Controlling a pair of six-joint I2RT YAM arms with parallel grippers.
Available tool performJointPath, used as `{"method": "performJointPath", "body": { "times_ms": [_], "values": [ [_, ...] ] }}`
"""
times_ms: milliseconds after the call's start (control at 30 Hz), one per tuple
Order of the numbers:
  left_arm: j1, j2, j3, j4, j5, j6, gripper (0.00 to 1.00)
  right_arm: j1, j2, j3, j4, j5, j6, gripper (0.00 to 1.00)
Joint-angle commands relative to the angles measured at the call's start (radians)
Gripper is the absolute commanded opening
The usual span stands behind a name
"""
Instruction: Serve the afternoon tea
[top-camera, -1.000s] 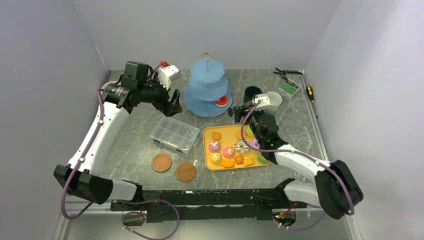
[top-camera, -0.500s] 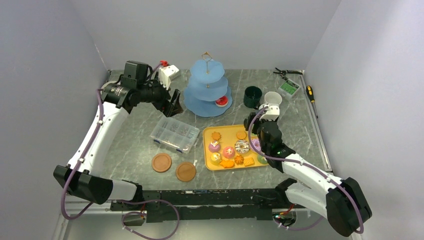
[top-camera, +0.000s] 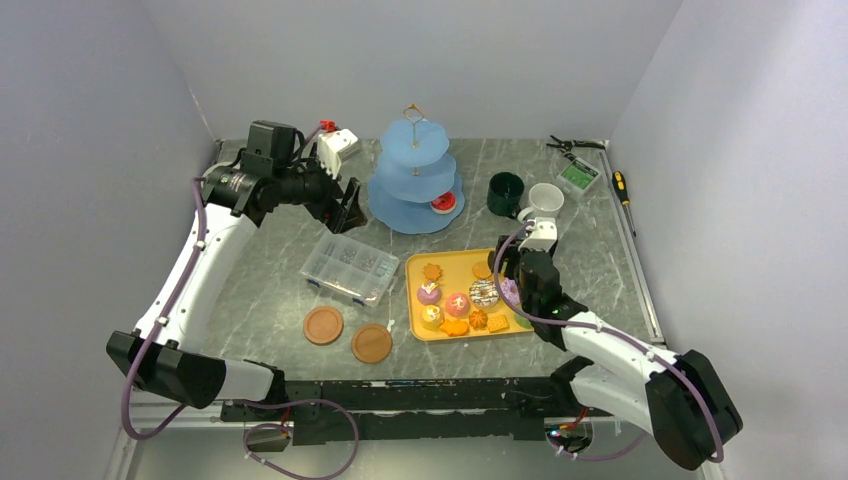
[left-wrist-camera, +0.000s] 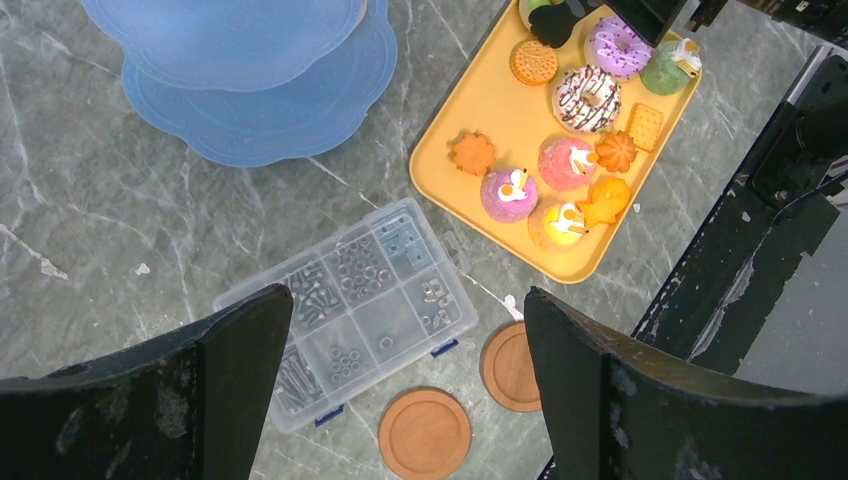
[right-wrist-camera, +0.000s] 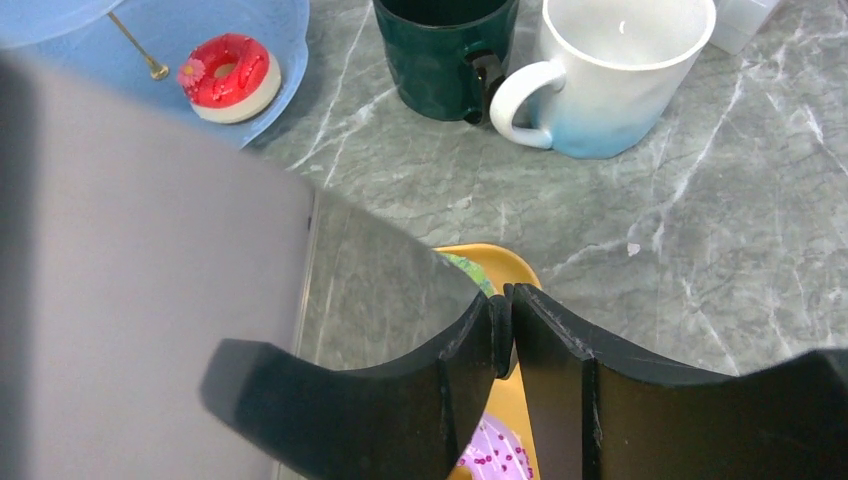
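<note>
The right arm (top-camera: 600, 338) has drawn back toward the tray. A second ago its jaws were up among the mugs; now they hang over the far right corner of the yellow tray (left-wrist-camera: 500, 105). The jaws are open, with nothing that I can see between them (a grey blur covers the left of the wrist view).

Beyond the jaws the dark-green mug (right-wrist-camera: 445, 45) and the white mug (right-wrist-camera: 610, 70) stand upright on the counter (top-camera: 600, 230), just beside each other and free of the arm. Directly under the jaws are a green cake (right-wrist-camera: 462, 265) and a purple doughnut (right-wrist-camera: 495, 450), both on the tray.

To my eye this means the mugs are finished with and a cake is next. The blue stand (top-camera: 412, 135), ahead and left of the jaws, carries only a red doughnut (right-wrist-camera: 228, 72) on its bottom tier, so most of the serving is left.

The left arm (top-camera: 200, 260) has not stirred. Its jaws are spread wide and empty, high beside the stand, with the clear box (left-wrist-camera: 340, 330) far below between them.
</note>
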Motion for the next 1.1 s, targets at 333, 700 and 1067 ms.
{"method": "performJointPath", "body": {
  "times_ms": [333, 700, 1067],
  "values": [
    [0.002, -0.013, 0.052, 0.021, 0.015, -0.003, 0.91, -0.001, 0.076, -0.025, 0.221, -0.017, -0.007, 0.59],
    [0.002, -0.010, 0.049, 0.026, 0.011, -0.006, 0.90, -0.001, 0.055, 0.151, 0.234, -0.180, -0.073, 0.53],
    [0.002, -0.021, 0.040, 0.020, 0.000, 0.005, 0.90, 0.050, 0.373, 0.332, 0.403, -0.430, 0.002, 0.50]
  ]
}}
